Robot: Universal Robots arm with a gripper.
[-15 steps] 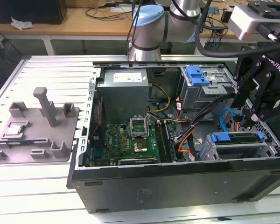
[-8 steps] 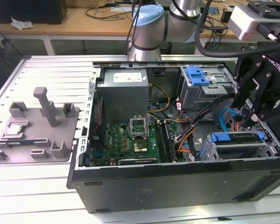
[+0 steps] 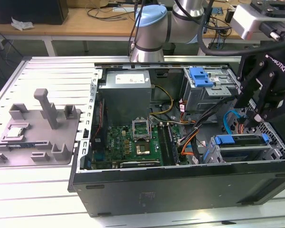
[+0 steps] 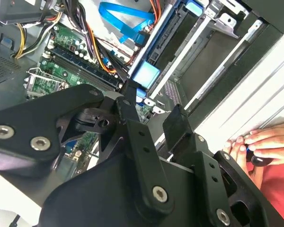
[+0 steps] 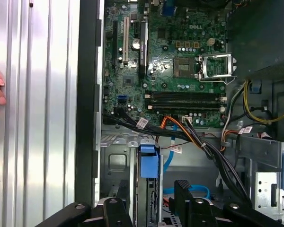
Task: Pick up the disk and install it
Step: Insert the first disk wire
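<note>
You're hanging the gripper [image 3: 255,121] low over the drive bay at the exterior view's right end of the open computer case [image 3: 180,185]. Its fingers are standing spread, gripping nothing. The disk [image 3: 242,142] is sitting on edge in that bay with its blue bracket uppermost. In the first wrist view it's lying in the gap between the two fingers [image 5: 183,201], touching neither as far as I can tell. I'm reading that as a straddle, with the spread jaws lining up against the disk's flat faces, one to each side. The arm is arching over from behind the case, wrist bent down and fingers pointing into the bay. A person's hand [image 4: 255,144] is resting on the slatted surface [image 3: 38,199] just beside the case wall.
</note>
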